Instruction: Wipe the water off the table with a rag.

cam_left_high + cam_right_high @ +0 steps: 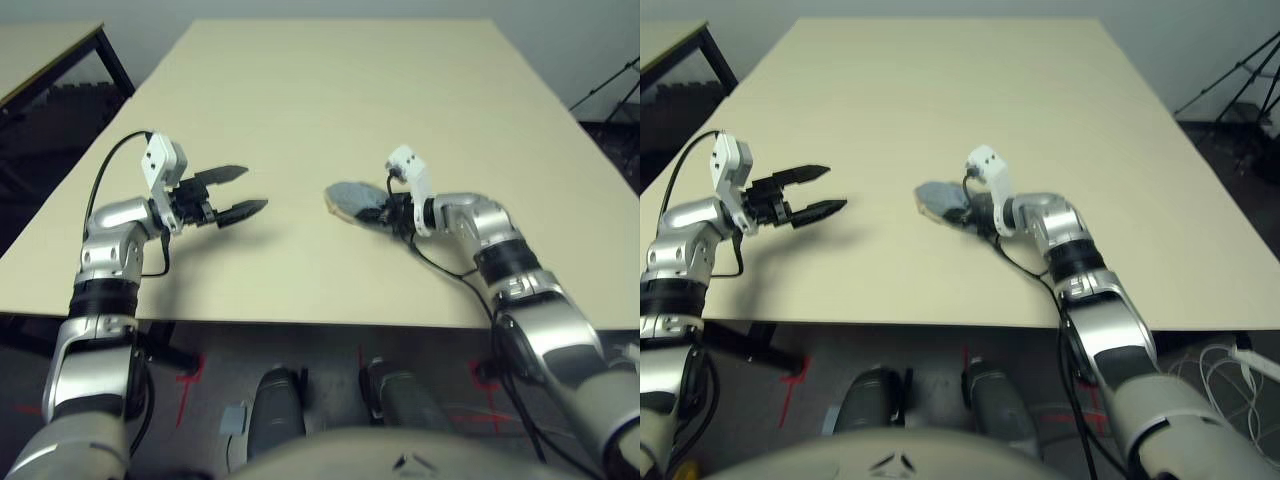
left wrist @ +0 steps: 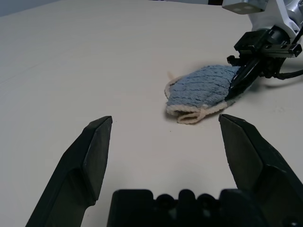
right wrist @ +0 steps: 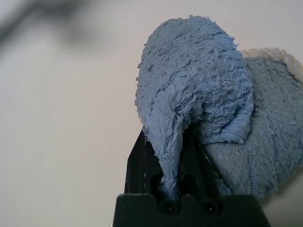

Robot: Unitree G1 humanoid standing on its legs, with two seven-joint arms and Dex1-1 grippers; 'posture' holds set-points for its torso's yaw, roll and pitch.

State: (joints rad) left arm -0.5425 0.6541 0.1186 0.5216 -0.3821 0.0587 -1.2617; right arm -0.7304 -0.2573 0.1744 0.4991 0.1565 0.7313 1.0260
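Now your right gripper (image 3: 173,156) is closed on the folded rag (image 3: 194,80), which lies on the table (image 1: 330,90); your left gripper (image 2: 165,156) is wide open and empty. The cloth looks light and soft, so keep this pinch at its bunched fold.

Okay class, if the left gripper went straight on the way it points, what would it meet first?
Probably nothing close by; it would pass above the rag, though its height above the table is unclear.
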